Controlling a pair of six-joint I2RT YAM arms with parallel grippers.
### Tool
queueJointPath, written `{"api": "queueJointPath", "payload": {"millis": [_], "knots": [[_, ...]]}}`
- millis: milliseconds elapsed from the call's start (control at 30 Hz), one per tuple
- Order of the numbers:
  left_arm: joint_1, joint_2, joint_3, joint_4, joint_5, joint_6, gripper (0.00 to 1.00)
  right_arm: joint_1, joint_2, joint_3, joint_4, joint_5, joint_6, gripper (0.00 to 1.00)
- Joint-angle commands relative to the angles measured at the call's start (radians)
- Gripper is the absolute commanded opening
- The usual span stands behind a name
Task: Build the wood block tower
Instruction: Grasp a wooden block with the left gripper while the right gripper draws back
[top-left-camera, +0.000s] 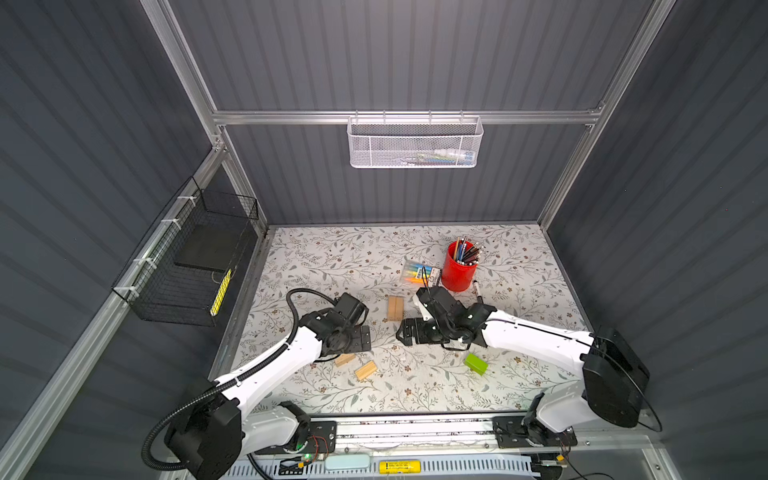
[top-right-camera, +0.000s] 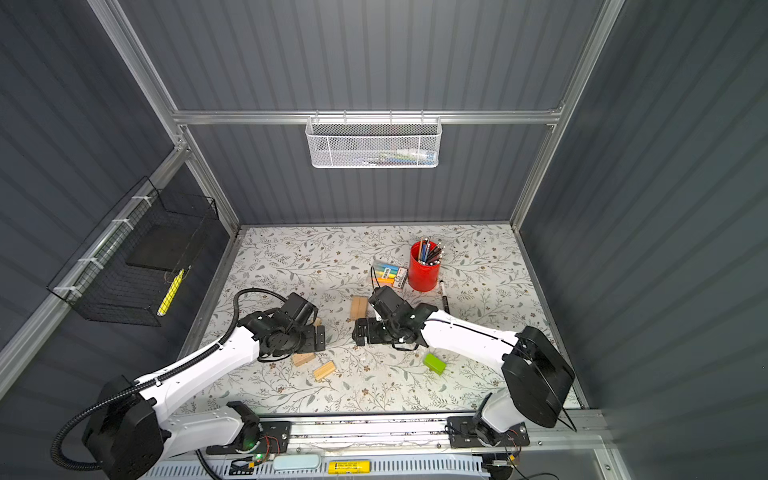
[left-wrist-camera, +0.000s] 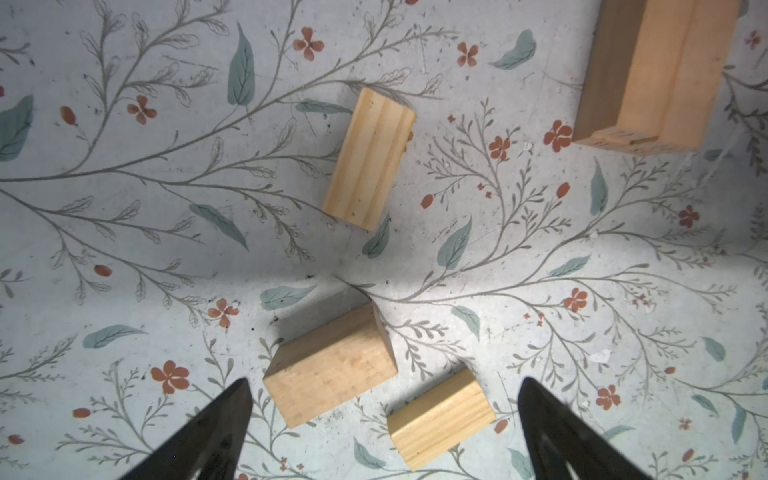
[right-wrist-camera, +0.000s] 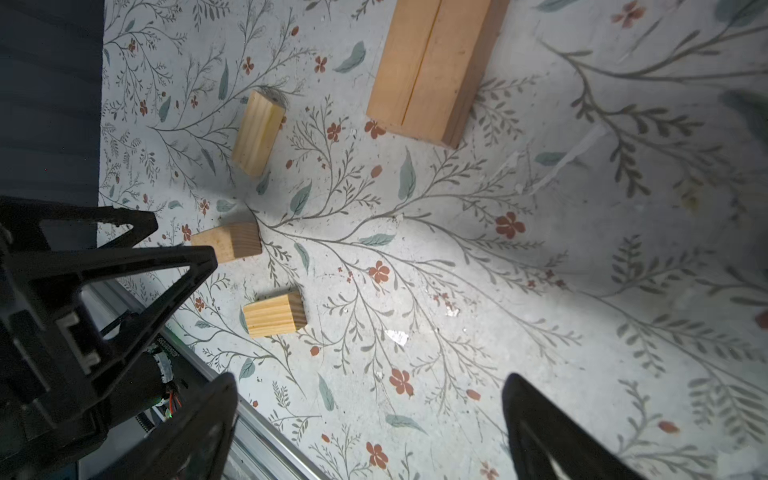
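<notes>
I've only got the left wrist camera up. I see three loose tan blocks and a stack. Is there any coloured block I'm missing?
Observer: Yes, a lime green block lies on the table, on the right arm's side, nearer the front than the stack.
Operator: Is the right gripper carrying anything?
Observer: No, the right gripper has its fingers open and empty.
Operator: What's behind the stack?
Observer: A red pencil cup stands beyond it, apart from it, with a clear pack of highlighters beside the cup.
</notes>
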Motion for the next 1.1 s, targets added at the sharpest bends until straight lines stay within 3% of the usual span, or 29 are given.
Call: {"api": "queueJointPath", "payload": {"millis": [0, 400, 767, 933, 1067], "knots": [[0.011, 0.039, -0.016, -0.003, 0.003, 0.042, 1.0, 0.006, -0.034, -0.045, 0.064, 0.001, 0.05, 0.99], [0.019, 0.125, -0.044, -0.006, 0.047, 0.038, 0.99, 0.007, -0.049, -0.082, 0.082, 0.001, 0.061, 0.99], [0.014, 0.088, -0.079, -0.039, 0.097, -0.002, 0.71, 0.007, -0.029, -0.068, 0.083, -0.006, 0.052, 0.99], [-0.019, 0.097, -0.071, -0.024, 0.12, -0.023, 0.69, 0.007, -0.035, -0.066, 0.078, 0.0, 0.049, 0.99], [-0.067, 0.104, -0.037, -0.051, 0.075, -0.065, 0.69, 0.007, -0.039, -0.066, 0.079, 0.008, 0.045, 0.99]]}}
